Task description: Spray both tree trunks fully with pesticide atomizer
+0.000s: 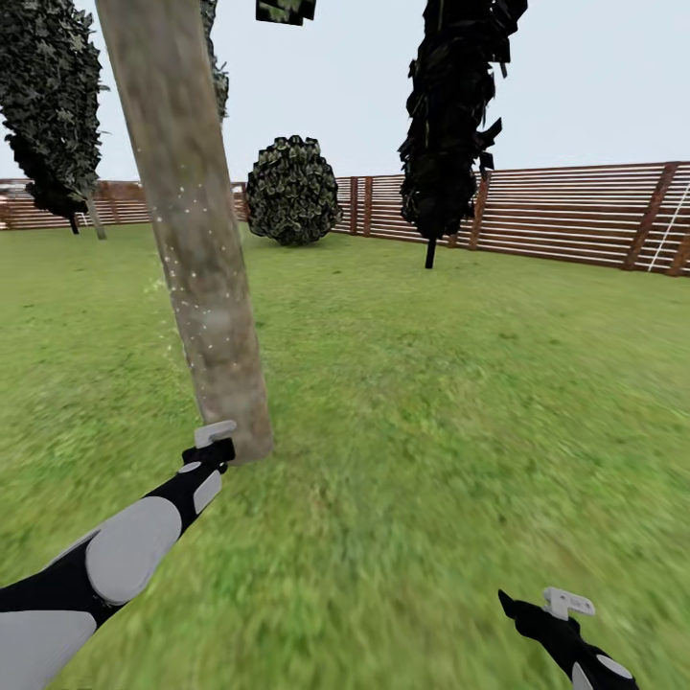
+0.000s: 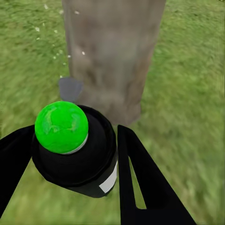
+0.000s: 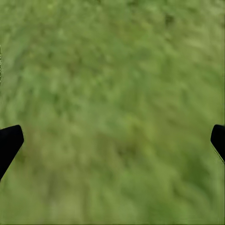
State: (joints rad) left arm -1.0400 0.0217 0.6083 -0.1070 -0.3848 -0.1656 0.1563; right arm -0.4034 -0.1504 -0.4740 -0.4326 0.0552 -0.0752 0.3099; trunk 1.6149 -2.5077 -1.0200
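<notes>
A thick grey-brown tree trunk (image 1: 192, 240) leans up from the garden grass just ahead, with fine white specks scattered over its bark. My left gripper (image 1: 216, 443) is held in the air in front of it, a short way off. In the left wrist view the gripper (image 2: 75, 136) is shut on the pesticide atomizer (image 2: 75, 154), a small black canister with a bright green top. It points at the trunk (image 2: 112, 51) a short way off. My right gripper (image 1: 537, 609) hangs low at the lower right, open and empty over bare grass (image 3: 112, 117).
A brown slat fence (image 1: 575, 216) rings the lawn (image 1: 431, 402). A dark narrow tree (image 1: 450, 125) stands ahead right, a round dark bush (image 1: 292, 190) by the fence, and another dark tree (image 1: 53, 105) far left. Open grass spreads to the right.
</notes>
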